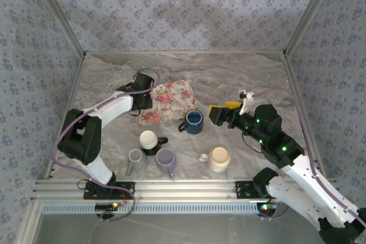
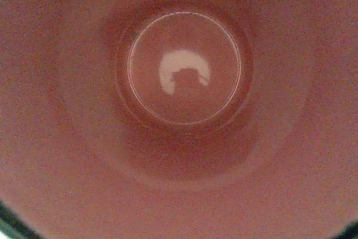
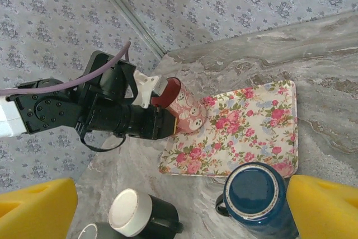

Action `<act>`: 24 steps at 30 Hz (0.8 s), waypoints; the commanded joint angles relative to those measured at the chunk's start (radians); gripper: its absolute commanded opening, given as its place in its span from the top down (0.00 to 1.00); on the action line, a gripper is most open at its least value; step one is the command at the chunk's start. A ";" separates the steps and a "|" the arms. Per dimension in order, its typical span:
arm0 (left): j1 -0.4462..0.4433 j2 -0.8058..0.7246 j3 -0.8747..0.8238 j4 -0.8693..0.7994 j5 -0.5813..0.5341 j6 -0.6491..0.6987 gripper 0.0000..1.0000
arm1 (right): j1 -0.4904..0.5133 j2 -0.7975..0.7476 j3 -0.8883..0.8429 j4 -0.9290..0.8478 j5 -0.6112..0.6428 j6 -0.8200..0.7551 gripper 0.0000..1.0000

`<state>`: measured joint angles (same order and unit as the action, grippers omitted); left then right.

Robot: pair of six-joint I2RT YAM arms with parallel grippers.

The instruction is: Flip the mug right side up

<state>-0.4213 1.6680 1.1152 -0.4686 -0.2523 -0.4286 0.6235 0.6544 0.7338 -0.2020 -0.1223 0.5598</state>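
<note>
Step in hand: the flip is done, the mug about to be let go. The pink patterned mug (image 3: 185, 111) is clamped by the L claw (image 3: 165, 121) at the mouth end, w/ the red inside showing beside the claw. The mug is held tilted, mouth upward, base pointing away from the claw toward the near corner of the floral mat (image 3: 246, 127). Whether the base touches the mat can't be told. In the left wrist view the mug's inside (image 2: 184, 65) is looked straight into, down to the round bottom, so the mouth is turned to the wrist.

The R claw (image 3: 179, 214) is held w/ its yellow fingers (image 3: 33, 208) wide apart and nothing between them. It hangs high up, to the right of the blue mug (image 3: 254, 194), which stands mouth-up on the counter (image 3: 335, 104) at the mat's near edge. From above, the R claw (image 1: 226, 111) is seen just right of the blue mug (image 1: 193, 122), well apart from the L claw (image 1: 142, 96).

Next move, as judged: the L claw is to be parted and the mug let go. Clearance is needed from the blue mug and from the black mug w/ white base (image 3: 131, 212) near the mat. Risk: slip at the rim grip during release.
</note>
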 commanded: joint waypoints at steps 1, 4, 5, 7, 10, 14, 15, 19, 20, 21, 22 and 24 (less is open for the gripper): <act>0.022 0.019 0.041 0.012 -0.064 -0.009 0.94 | 0.010 -0.009 -0.012 0.012 0.022 0.002 0.02; 0.026 0.022 0.043 0.014 -0.049 -0.017 0.91 | 0.013 -0.009 -0.016 0.020 0.022 0.006 0.02; 0.026 0.022 0.043 0.016 -0.043 -0.018 0.88 | 0.014 -0.009 -0.016 0.022 0.024 0.006 0.02; 0.027 0.021 0.043 0.020 -0.030 -0.022 0.81 | 0.018 -0.009 -0.018 0.021 0.025 0.005 0.02; 0.027 0.017 0.043 0.019 -0.018 -0.024 0.73 | 0.019 -0.009 -0.018 0.020 0.033 0.005 0.02; 0.027 0.011 0.043 0.015 -0.024 -0.028 0.64 | 0.023 -0.009 -0.021 0.023 0.038 0.006 0.01; 0.027 0.009 0.045 0.013 -0.025 -0.029 0.63 | 0.025 -0.009 -0.021 0.022 0.040 0.006 0.01; 0.027 -0.010 0.047 0.000 -0.041 -0.035 0.57 | 0.030 -0.010 -0.018 0.021 0.049 0.006 0.01; 0.028 -0.018 0.048 -0.004 -0.044 -0.038 0.54 | 0.032 -0.012 -0.015 0.018 0.052 0.005 0.02; 0.028 -0.034 0.049 -0.009 -0.046 -0.042 0.53 | 0.033 -0.009 -0.013 0.011 0.062 0.005 0.02; 0.027 -0.051 0.049 -0.015 -0.043 -0.047 0.51 | 0.035 -0.007 -0.005 -0.009 0.085 0.007 0.02; 0.026 -0.091 0.054 -0.025 -0.024 -0.059 0.48 | 0.037 0.001 0.016 -0.054 0.120 0.005 0.01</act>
<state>-0.3985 1.6611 1.1252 -0.4690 -0.2733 -0.4652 0.6533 0.6548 0.7208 -0.2108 -0.0635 0.5602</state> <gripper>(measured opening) 0.514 0.985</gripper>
